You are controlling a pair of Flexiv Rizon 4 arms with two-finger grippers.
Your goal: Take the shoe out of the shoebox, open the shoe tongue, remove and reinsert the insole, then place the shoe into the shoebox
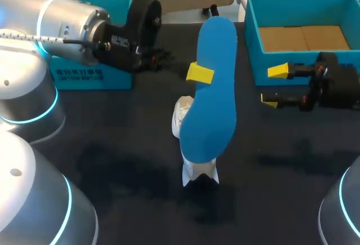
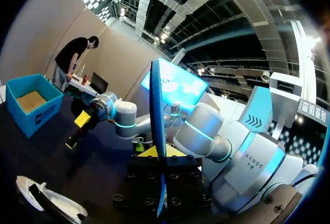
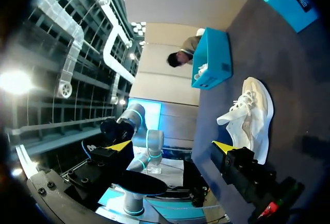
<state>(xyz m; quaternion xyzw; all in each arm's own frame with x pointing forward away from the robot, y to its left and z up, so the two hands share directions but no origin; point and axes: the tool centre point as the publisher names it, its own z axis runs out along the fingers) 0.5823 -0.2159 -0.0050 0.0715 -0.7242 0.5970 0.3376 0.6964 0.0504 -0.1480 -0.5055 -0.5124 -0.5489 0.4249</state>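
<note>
Dark table [image 1: 112, 160]: two boxes [image 1: 256, 65], one shoe [image 1: 181, 118] outside; one insole [image 1: 214, 93] in left pincer [image 2: 157, 154].

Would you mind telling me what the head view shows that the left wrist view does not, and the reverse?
Only the head view: the second blue box by the left arm, and the blue insole broadside. Only the left wrist view: that insole edge-on in the left pincer. Both: the white shoe on the table, the shoebox, the open right pincer.
</note>
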